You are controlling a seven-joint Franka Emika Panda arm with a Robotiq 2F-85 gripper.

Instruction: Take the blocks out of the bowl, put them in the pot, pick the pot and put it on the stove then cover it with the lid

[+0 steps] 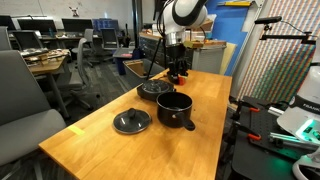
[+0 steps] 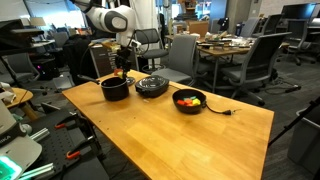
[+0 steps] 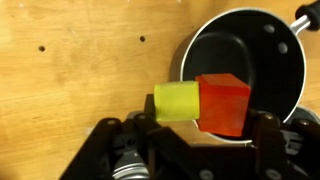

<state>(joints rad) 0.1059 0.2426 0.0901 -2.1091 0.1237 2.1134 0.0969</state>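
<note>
The pincer (image 3: 182, 135) is clamped on 2 blocks (image 3: 200, 103) set side by side between its fingers, a yellow one and a red one. They are held clear of the tabletop (image 3: 80, 60). In the wrist view the yellow one hangs over bare wood just outside the pot (image 3: 255, 50), while the red one overlaps the pot's rim. In both exterior views the pincer (image 1: 178, 72) (image 2: 121, 70) hangs just above the pot (image 1: 175, 110) (image 2: 115, 90). Well apart from it, the bowl (image 2: 186, 108) holds more red and yellow pieces.
</note>
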